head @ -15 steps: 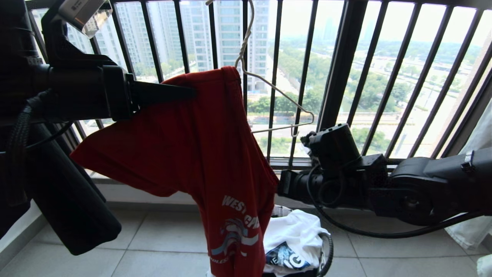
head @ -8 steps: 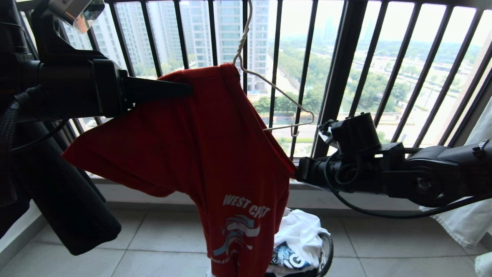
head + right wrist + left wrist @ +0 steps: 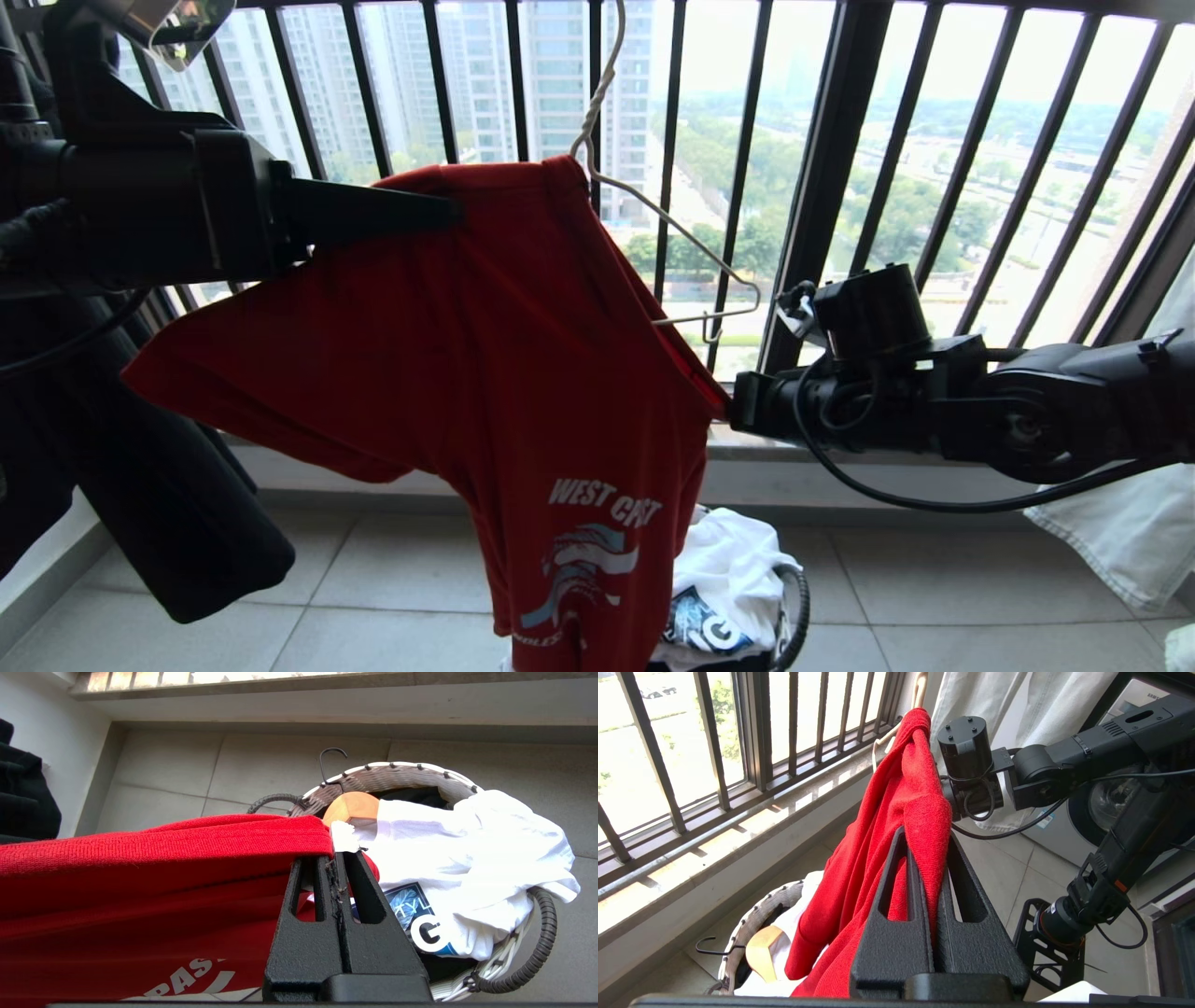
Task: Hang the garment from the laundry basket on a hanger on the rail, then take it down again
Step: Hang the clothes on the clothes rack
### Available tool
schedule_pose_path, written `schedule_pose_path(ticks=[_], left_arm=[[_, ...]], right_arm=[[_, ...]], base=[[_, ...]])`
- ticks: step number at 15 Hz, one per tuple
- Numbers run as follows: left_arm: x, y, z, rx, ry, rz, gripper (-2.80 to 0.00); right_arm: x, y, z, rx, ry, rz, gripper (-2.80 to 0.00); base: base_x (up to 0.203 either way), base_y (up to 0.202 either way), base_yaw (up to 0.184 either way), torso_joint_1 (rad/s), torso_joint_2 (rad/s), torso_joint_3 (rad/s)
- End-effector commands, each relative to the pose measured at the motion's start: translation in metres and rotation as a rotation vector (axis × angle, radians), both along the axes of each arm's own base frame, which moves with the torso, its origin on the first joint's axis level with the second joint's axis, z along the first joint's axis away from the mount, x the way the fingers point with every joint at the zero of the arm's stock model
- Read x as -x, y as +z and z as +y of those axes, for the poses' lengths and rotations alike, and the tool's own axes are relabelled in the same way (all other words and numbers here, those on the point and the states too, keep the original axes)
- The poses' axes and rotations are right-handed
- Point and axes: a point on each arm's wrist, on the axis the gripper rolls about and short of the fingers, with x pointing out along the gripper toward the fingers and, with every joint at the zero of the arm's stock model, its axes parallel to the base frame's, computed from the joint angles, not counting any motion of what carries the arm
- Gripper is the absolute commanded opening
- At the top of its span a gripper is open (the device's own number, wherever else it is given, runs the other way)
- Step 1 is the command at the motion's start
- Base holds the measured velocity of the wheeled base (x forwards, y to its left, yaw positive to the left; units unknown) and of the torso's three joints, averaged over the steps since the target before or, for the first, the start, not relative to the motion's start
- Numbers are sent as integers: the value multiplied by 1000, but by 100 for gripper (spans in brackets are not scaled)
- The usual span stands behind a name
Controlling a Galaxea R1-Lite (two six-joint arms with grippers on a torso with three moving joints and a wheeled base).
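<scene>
Shirt is half on the hanger: collar end draped over the left shoulder of the wire, right shoulder of the wire bare against the railing. Hook runs up out of the head view; rail not in view.

Left gripper is clamped shut on a fold of red cloth near the collar, held high at the left. Right gripper is pinched shut on the shirt's edge at the right, low beside the hanger's bare end.

Change over the last second: right arm has swung outward, carrying its edge of cloth with it. The shirt now spreads wider, and the "WEST COAST" print faces out flatter than before. Left gripper has barely shifted.

Reading: opening is being stretched to get it over the bare end of the wire. Hanging step not yet done.

Basket sits on the floor below, holding a white shirt and a wooden hanger.
</scene>
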Motion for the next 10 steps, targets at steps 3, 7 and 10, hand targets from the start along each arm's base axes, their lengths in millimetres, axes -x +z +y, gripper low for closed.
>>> schedule_pose_path(ticks=[3, 7, 10], left_arm=[[5, 3, 1, 12, -7, 0, -280], [9, 5, 1, 26, -24, 15, -280], [13, 7, 1, 33, -28, 19, -280]], right_arm=[[-13, -1, -2, -1, -17, -6, -280], [-18, 2, -1, 3, 5, -28, -280], [-21, 3, 1, 2, 12, -34, -280]], base=[[0, 0, 0, 0, 0, 0], [0, 0, 0, 0, 0, 0], [0, 0, 0, 0, 0, 0]])
